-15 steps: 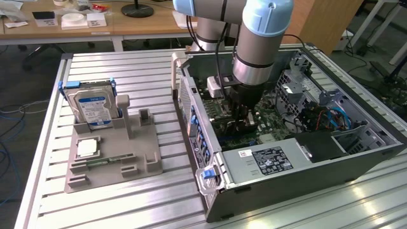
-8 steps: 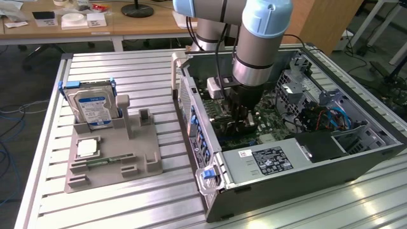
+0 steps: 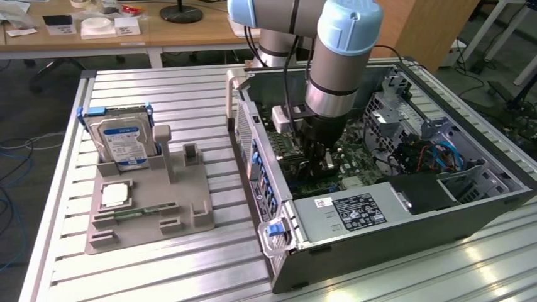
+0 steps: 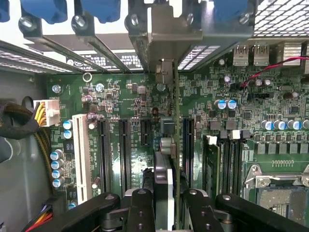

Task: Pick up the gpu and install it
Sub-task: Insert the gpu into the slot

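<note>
Hand (image 4: 164,203) clamped on gpu (image 4: 166,159), card edge-on, long axis running up frame centre along motherboard (image 4: 135,96) slots; in exterior view hand (image 3: 321,165) inside computer case (image 3: 403,239)

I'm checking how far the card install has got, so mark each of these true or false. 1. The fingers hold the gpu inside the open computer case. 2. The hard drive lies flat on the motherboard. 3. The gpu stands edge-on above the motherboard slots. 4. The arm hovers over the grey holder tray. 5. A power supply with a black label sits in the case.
1. True: the gripper is closed on the gpu inside the computer case.
2. False: the hard drive stands upright in the grey holder tray, outside the case.
3. True: it is edge-on over the motherboard.
4. False: the arm reaches down into the case.
5. True: the power supply sits at the case's near end.
</note>
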{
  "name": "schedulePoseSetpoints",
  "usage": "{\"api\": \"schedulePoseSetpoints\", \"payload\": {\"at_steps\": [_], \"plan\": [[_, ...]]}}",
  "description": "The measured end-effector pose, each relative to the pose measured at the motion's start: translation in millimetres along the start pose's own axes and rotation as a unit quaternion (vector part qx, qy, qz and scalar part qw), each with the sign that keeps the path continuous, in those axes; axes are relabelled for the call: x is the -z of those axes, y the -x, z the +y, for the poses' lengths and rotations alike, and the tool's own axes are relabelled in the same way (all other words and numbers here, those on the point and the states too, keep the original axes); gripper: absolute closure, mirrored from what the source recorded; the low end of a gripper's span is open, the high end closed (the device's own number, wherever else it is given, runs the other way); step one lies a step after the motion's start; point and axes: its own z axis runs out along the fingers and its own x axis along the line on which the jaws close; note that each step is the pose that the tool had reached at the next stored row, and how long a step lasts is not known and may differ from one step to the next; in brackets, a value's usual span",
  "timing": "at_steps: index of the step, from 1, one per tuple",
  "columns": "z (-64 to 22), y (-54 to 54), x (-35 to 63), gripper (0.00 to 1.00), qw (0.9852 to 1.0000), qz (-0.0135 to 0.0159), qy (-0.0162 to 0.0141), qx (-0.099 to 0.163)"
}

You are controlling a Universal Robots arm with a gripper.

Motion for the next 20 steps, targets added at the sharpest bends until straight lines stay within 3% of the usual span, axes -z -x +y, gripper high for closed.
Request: {"api": "schedulePoseSetpoints", "payload": {"at_steps": [4, 7, 13, 16, 20], "plan": [[0.1, 0.0, 0.0, 0.72, 1.0, -0.0001, -0.0003, 0.0], [0.8, 0.0, 0.6, 0.72, 1.0, -0.0005, -0.0038, 0.0], [0.6, 0.1, 0.3, 0.71, 1.0, -0.001, -0.0044, 0.0], [0.6, 0.0, 1.3, 0.59, 1.0, -0.0003, -0.0041, 0.0], [0.3, -0.1, 9.8, 0.59, 1.0, -0.0003, -0.0048, 0.0]]}}
